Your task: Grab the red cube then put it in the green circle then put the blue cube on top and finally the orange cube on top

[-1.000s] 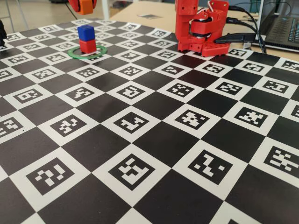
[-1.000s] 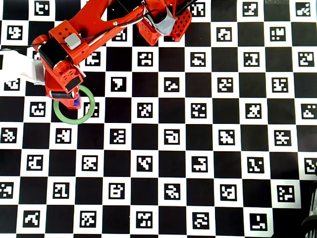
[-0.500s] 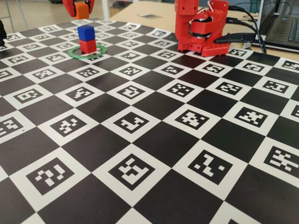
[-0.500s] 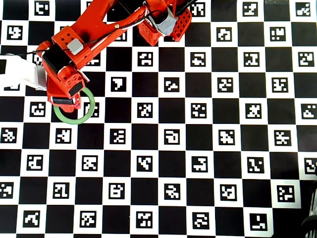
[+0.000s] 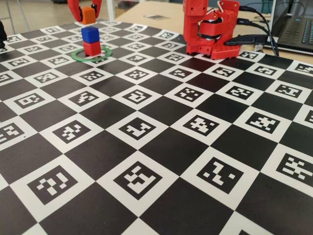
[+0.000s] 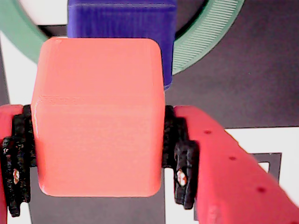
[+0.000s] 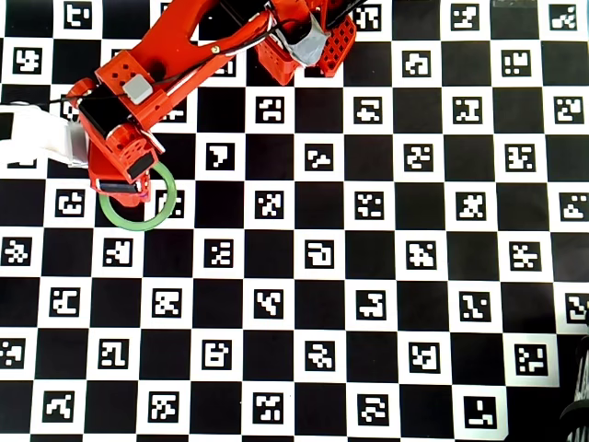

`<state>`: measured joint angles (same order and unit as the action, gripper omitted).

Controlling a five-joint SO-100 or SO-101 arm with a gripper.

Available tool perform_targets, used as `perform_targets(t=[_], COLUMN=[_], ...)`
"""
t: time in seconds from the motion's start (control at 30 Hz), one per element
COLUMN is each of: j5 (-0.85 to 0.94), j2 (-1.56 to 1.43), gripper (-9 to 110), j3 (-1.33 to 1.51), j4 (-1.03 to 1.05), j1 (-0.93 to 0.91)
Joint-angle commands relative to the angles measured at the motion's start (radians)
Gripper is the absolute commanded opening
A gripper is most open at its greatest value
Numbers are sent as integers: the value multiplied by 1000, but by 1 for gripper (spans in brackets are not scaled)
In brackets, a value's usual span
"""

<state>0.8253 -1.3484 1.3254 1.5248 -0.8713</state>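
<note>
You have three cubes, one of each colour, and one ring. In the fixed view the red cube (image 5: 92, 48) sits inside the green circle (image 5: 91, 54) near the board's far left corner, with the blue cube (image 5: 90, 34) stacked squarely on it, edges roughly aligned. The orange cube (image 5: 88, 14) hangs above that stack, apart from it, clamped between the gripper (image 6: 99, 140) and its black pads (image 6: 181, 163), its faces level. The surface is a black-and-white checkerboard (image 5: 161, 147) printed with marker squares; beyond its far edge you see a wooden table (image 5: 151, 12) and a laptop (image 5: 296, 27). The overhead view hides the cubes under the arm (image 7: 152, 78).
</note>
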Motion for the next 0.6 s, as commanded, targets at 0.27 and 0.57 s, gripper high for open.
perform_targets(t=[0.27,0.57], j5=[8,15], j2=[-118,-112], gripper=[3,3], j3=[18,17], j4=[-29,-43], j1=[-15,-20])
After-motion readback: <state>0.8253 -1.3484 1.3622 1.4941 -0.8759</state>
